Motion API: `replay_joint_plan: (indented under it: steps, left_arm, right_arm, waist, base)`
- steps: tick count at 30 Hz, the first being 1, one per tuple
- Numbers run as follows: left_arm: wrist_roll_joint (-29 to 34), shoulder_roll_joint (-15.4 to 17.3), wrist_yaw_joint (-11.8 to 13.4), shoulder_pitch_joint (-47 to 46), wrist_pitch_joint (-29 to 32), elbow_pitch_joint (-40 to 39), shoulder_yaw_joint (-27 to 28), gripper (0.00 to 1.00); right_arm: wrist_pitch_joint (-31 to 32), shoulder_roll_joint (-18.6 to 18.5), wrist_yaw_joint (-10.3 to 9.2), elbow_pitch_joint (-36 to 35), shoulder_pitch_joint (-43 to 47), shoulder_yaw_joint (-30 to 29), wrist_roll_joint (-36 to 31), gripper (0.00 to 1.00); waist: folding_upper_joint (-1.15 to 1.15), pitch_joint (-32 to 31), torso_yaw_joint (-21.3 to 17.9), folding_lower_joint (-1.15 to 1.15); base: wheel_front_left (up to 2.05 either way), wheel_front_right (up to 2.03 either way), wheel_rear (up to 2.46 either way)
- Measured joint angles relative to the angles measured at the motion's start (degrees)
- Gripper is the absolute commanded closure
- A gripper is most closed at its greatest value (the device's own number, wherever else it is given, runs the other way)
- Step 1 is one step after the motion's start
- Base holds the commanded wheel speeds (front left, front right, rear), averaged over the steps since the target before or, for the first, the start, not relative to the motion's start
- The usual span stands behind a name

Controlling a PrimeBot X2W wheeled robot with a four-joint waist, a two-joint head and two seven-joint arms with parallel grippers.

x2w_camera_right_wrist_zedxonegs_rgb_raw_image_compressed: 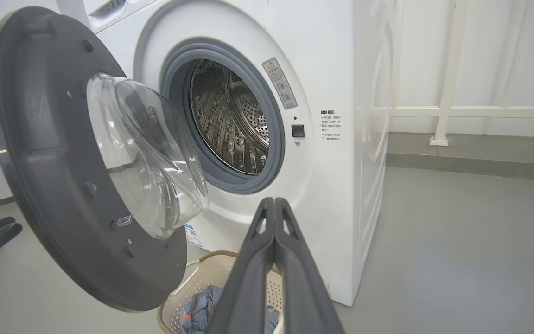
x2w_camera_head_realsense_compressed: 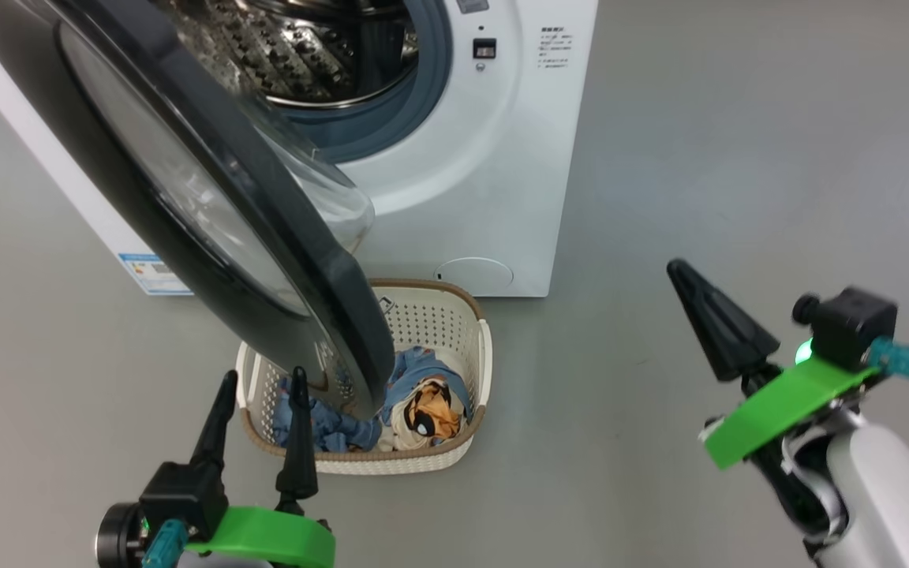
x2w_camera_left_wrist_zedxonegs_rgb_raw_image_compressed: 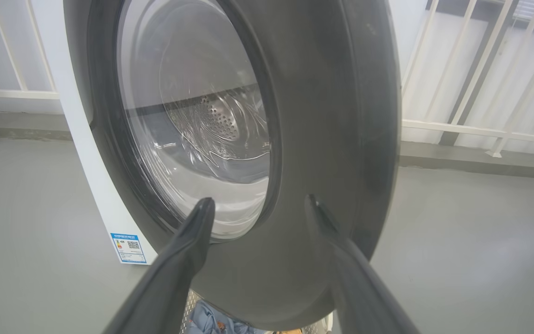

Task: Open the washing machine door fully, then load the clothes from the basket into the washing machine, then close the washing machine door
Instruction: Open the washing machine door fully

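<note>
The white washing machine (x2w_camera_head_realsense_compressed: 486,158) stands at the top, its steel drum (x2w_camera_right_wrist_zedxonegs_rgb_raw_image_compressed: 230,120) exposed. The washing machine door (x2w_camera_head_realsense_compressed: 265,197), black-rimmed with a bulging glass bowl (x2w_camera_right_wrist_zedxonegs_rgb_raw_image_compressed: 146,153), stands partly swung out, and its lower edge hangs over the basket (x2w_camera_head_realsense_compressed: 478,347). The blue clothes (x2w_camera_head_realsense_compressed: 423,394) with an orange patch lie in that basket. My left gripper (x2w_camera_head_realsense_compressed: 263,373) is open, fingers pointing at the door's outer face (x2w_camera_left_wrist_zedxonegs_rgb_raw_image_compressed: 332,116) near its lower rim; I cannot tell if they touch. My right gripper (x2w_camera_head_realsense_compressed: 675,268) is shut and empty, to the right of the basket and well apart from it.
Grey floor (x2w_camera_head_realsense_compressed: 738,158) lies open to the right of the machine and basket. A white railing (x2w_camera_right_wrist_zedxonegs_rgb_raw_image_compressed: 448,111) and a low kerb run behind the machine. A blue label sticker (x2w_camera_left_wrist_zedxonegs_rgb_raw_image_compressed: 128,246) marks the machine's lower corner.
</note>
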Motion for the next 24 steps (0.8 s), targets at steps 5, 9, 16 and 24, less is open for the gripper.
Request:
replay_joint_plan:
  steps: [5, 9, 16, 24]
  left_arm:
    - [0.5, 0.0, 0.0, 0.6, 0.0, 0.0, 0.6, 0.00]
    - [0.5, 0.0, -0.5, 0.9, 0.0, 0.0, 1.0, 0.00]
    - [0.6, 0.1, -0.5, 1.8, 0.0, 0.0, 1.2, 0.00]
    - [0.6, 0.1, -0.5, 3.1, 0.0, 0.0, 1.8, 0.00]
  right_arm:
    - [1.8, 5.7, 0.01, -5.2, 6.0, -6.6, -9.0, 1.00]
    - [3.1, 9.6, 0.01, -9.0, 10.3, -10.4, -13.3, 1.00]
    - [3.5, 13.3, 0.01, -12.1, 15.8, -15.2, -17.7, 0.00]
    - [2.7, 14.8, 0.01, -12.3, 19.3, -16.5, -20.7, 0.00]
  waist:
    - [0.00, -0.8, -0.8, 0.00]
    - [0.00, -1.4, -1.3, 0.00]
    - [0.00, -2.1, -1.8, 0.00]
    - [0.00, -2.5, -2.5, 0.00]
  base:
    - [0.00, 0.00, 0.00]
    - [0.00, 0.00, 0.00]
    - [0.00, 0.00, 0.00]
    - [0.00, 0.00, 0.00]
